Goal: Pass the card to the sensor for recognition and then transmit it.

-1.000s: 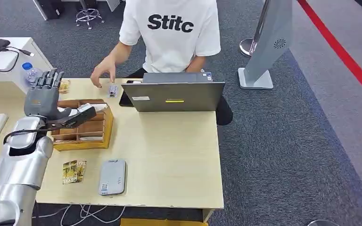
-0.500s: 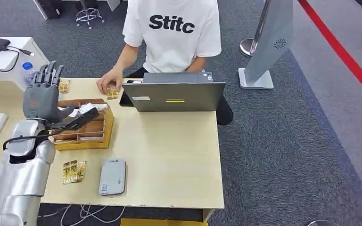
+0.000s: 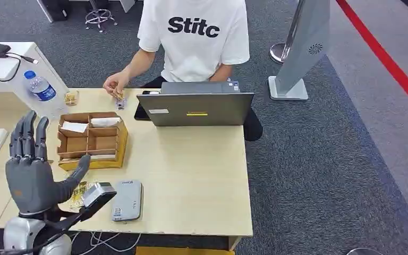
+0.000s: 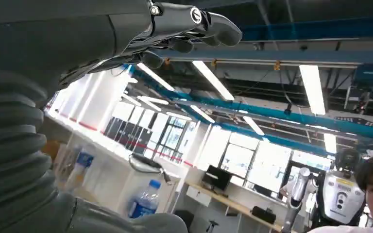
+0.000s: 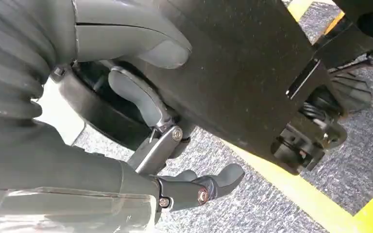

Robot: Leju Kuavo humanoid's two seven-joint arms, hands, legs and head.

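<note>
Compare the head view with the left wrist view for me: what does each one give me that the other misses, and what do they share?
Head view alone: the wooden table, the divided wooden box holding white cards, the grey sensor, a yellow card beside it, and the laptop with a person's hand holding a small item next to it.

Left wrist view alone: ceiling lights, windows, and another robot far back.

Both: the left robot hand, raised with fingers spread and holding nothing, the water bottle, and the person.

Grey sensor (image 3: 126,200); tan table (image 3: 191,175); brown organizer (image 3: 91,140) (white cards inside); blue-labelled bottle (image 3: 41,87).
</note>
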